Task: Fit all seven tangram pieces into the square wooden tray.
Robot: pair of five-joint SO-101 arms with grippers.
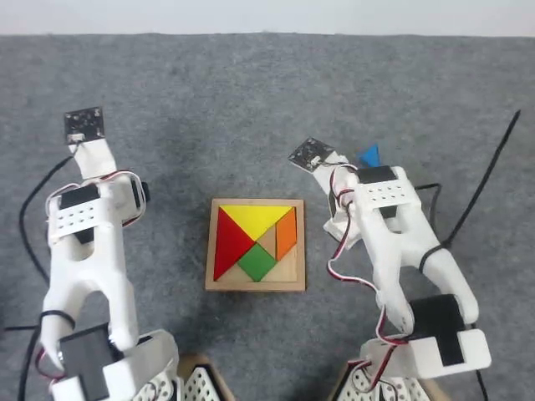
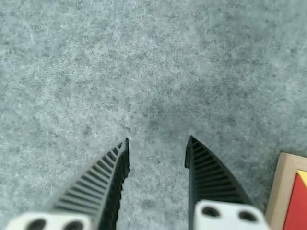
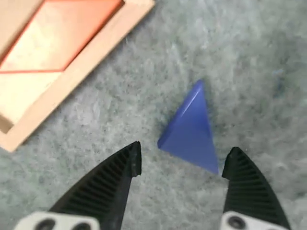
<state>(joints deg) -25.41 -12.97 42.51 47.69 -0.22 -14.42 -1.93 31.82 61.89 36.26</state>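
Observation:
The square wooden tray (image 1: pixel 255 285) lies mid-table between the two arms. It holds a yellow triangle (image 1: pixel 253 220), a red triangle (image 1: pixel 227 245), a green square (image 1: pixel 257 262) and an orange parallelogram (image 1: pixel 287 232). A blue triangle (image 3: pixel 189 129) lies flat on the grey carpet off the tray's far right corner; its tip (image 1: pixel 369 154) peeks out beside the right arm. My right gripper (image 3: pixel 186 146) is open, its fingers straddling the blue triangle without touching it. My left gripper (image 2: pixel 158 139) is open over bare carpet, left of the tray (image 2: pixel 283 191).
The tray's rim (image 3: pixel 81 72) and the orange piece (image 3: pixel 62 33) lie close beside the right gripper. Bare wood floor (image 1: pixel 288 271) shows in the tray's near right part. Grey carpet covers the whole table. Cables trail from both arm bases.

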